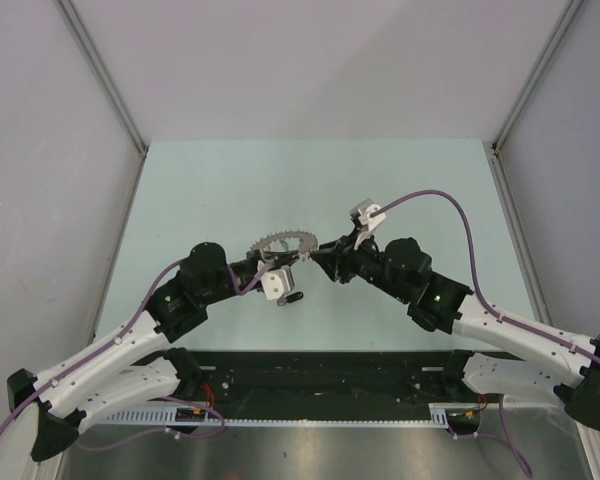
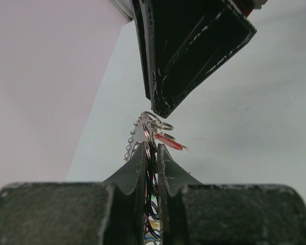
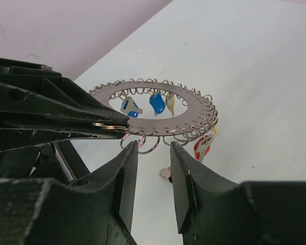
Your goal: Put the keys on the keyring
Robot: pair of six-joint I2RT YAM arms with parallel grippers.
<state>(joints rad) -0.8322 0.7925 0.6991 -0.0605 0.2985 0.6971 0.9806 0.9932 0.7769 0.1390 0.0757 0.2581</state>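
The keyring (image 3: 194,109) is a flat silver ring edged with many small split rings. Blue (image 3: 156,102), yellow and red (image 3: 201,147) keys hang from it. In the top view the keyring (image 1: 286,243) is held level above the table. My left gripper (image 1: 272,260) is shut on its near edge, and its fingers (image 2: 143,158) pinch the ring edge-on. My right gripper (image 3: 153,149) is open just under the ring's near rim, touching nothing. It also shows in the top view (image 1: 325,263). A silver key with a dark head (image 3: 164,173) lies on the table below, and in the top view (image 1: 292,297).
The pale green table (image 1: 230,180) is bounded by grey walls on the left, right and back. The arms' black base rail (image 1: 310,375) runs along the near edge. A purple cable (image 1: 450,205) loops over the right arm.
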